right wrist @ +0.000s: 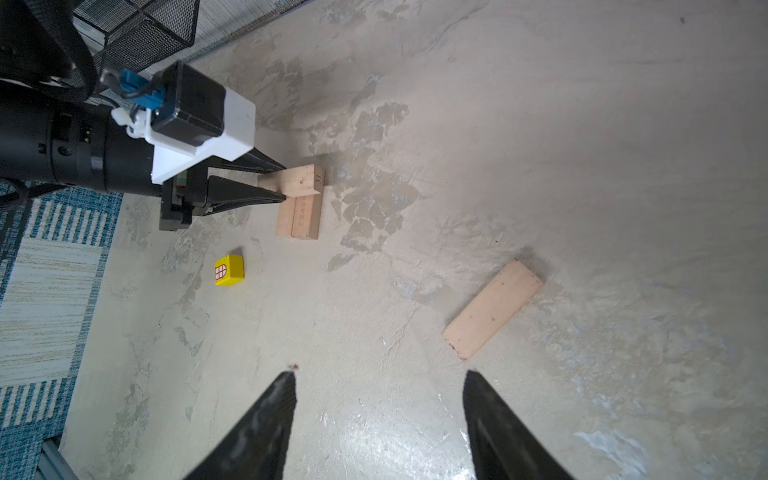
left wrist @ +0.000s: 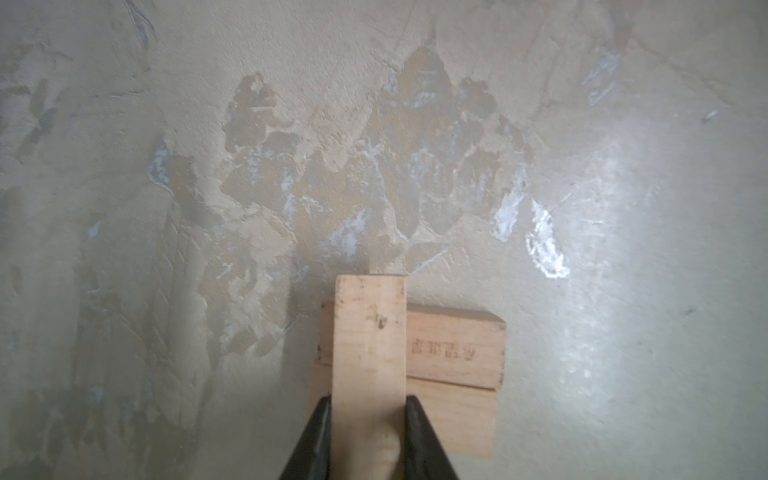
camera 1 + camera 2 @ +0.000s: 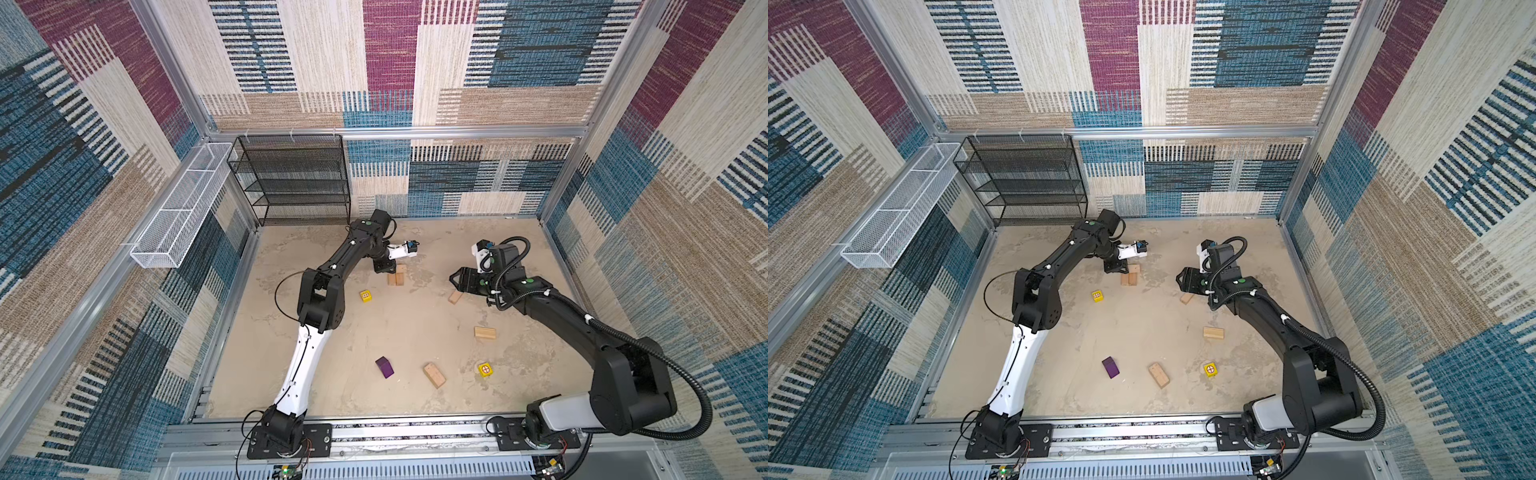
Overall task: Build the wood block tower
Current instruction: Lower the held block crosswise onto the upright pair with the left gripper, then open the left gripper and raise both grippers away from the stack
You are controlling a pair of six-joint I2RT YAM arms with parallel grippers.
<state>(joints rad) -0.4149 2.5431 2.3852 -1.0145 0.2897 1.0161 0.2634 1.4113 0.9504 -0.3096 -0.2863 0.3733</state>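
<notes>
Left hand point(image 2: 368, 399) grips brick point(image 2: 370, 332), seemingly overhanging pair point(image 2: 455, 353).

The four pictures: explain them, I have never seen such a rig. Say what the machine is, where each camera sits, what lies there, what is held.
Two robot arms with pincer grippers work on a beige table. Both top views look down from overhead; each wrist view sits on one arm. The left gripper is shut on a tan brick, crosswise over two bricks lying side by side. The right gripper is open and empty. Loose: three bricks, two yellow cubes, a purple block.
</notes>
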